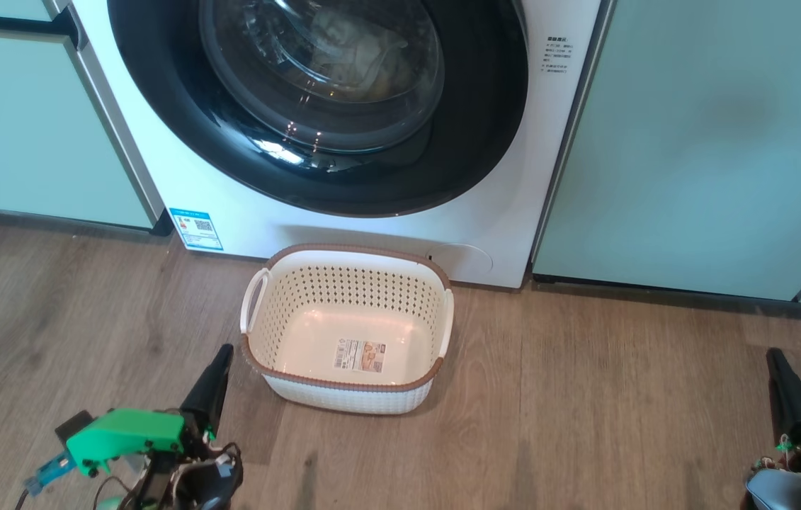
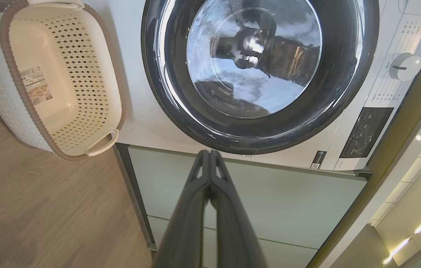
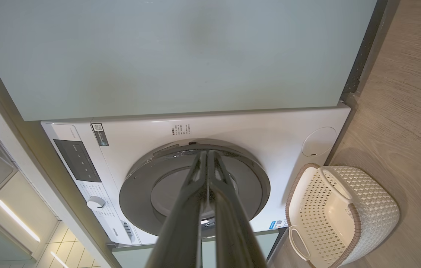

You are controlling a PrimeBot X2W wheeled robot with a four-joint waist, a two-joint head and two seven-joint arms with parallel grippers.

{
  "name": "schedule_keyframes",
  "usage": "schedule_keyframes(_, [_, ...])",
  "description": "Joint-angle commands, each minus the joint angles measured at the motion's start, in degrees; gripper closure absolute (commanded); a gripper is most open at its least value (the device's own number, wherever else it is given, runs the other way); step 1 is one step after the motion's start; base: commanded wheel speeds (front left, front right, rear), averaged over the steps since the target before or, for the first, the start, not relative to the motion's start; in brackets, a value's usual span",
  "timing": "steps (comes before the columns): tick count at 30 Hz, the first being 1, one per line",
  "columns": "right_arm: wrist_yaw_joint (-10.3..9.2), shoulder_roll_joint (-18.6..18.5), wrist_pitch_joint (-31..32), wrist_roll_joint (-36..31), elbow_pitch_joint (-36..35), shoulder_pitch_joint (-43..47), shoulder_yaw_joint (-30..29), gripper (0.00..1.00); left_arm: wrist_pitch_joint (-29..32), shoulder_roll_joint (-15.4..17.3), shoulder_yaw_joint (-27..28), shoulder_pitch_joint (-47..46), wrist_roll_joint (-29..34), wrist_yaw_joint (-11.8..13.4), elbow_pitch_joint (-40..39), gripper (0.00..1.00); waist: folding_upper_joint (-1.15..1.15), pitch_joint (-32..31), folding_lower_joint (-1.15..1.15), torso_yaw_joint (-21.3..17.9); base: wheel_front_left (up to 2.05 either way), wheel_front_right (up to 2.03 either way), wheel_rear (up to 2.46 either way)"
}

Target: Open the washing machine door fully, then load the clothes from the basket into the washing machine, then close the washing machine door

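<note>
With our left tool (image 1: 224,350) and right tool (image 1: 774,353) both pressed together and empty, the door (image 1: 319,92) shut ahead over the clothes (image 1: 365,49) and the bare basket (image 1: 354,249) between them, we judge that a half-latched door could swing open

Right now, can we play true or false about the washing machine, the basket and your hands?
1. The basket is full of clothes. False: it is empty, with just a label on its bottom.
2. The washing machine door is shut. True.
3. The left gripper is wide open. False: its two fingers are pressed together.
4. The basket stands on the floor in front of the washing machine. True.
5. The right gripper is holding a shirt. False: it is shut, with nothing in it.
</note>
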Motion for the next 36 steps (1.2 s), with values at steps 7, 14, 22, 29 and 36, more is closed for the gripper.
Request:
schedule_keyframes(7, [-0.16, -0.4, 0.7, -0.4, -1.8, -3.1, 0.8, 1.0, 0.3, 0.3, 2.3, -3.2, 0.4, -0.5, -1.6, 1.0, 0.0, 0.0, 0.0, 0.0, 0.0, 0.0, 0.0])
schedule_keyframes(14, [-0.16, -0.3, 0.7, -0.5, -1.8, -3.2, 0.8, 1.0, 0.4, 0.3, 2.4, -3.2, 0.4, -0.5, -1.6, 1.0, 0.0, 0.0, 0.0, 0.0, 0.0, 0.0, 0.0])
schedule_keyframes(22, [-0.16, -0.3, 0.8, -0.6, -1.8, -3.2, 0.7, 1.0, 0.4, 0.3, 2.4, -3.2, 0.5, -0.5, -1.6, 1.0, 0.0, 0.0, 0.0, 0.0, 0.0, 0.0, 0.0])
schedule_keyframes(29, [-0.16, -0.2, 0.9, -0.6, -1.8, -3.2, 0.6, 1.0, 0.4, 0.3, 2.5, -3.2, 0.5, -0.5, -1.6, 1.0, 0.0, 0.0, 0.0, 0.0, 0.0, 0.0, 0.0])
schedule_keyframes(36, [-0.16, -0.2, 0.9, -0.7, -1.8, -3.2, 0.6, 1.0, 0.5, 0.2, 2.5, -3.3, 0.5, -0.5, -1.6, 1.0, 0.0, 0.0, 0.0, 0.0, 0.0, 0.0, 0.0])
